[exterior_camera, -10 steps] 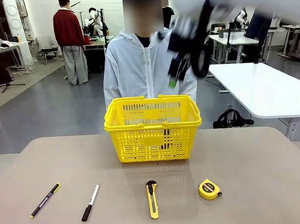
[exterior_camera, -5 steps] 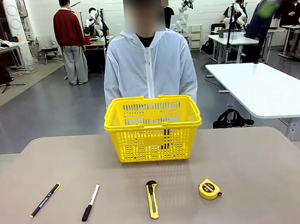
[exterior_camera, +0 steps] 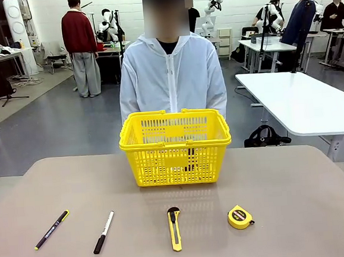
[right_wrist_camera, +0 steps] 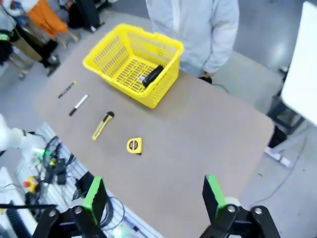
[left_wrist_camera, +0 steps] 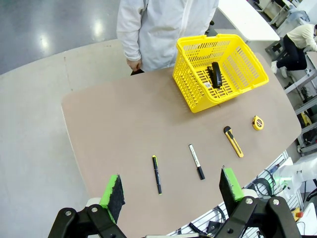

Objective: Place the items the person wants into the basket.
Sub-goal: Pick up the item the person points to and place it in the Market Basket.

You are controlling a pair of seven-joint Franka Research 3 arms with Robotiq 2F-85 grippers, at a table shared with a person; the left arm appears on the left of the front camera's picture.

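The left hand and right hand hung wide open and empty, high over the desk. The pen lay ahead of the left, the tape measure ahead of the right, the basket beyond; a straight descent, straddling each across its width, seemed best

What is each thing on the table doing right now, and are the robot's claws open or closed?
basket: upright, handles folded down, black object inside.
pen: flat on the table, outside the basket.
marker: flat on the table.
utility knife: flat on the table.
tape measure: on the table, tape wound in.
left gripper: open, empty, above the table.
right gripper: open, empty, above the table.
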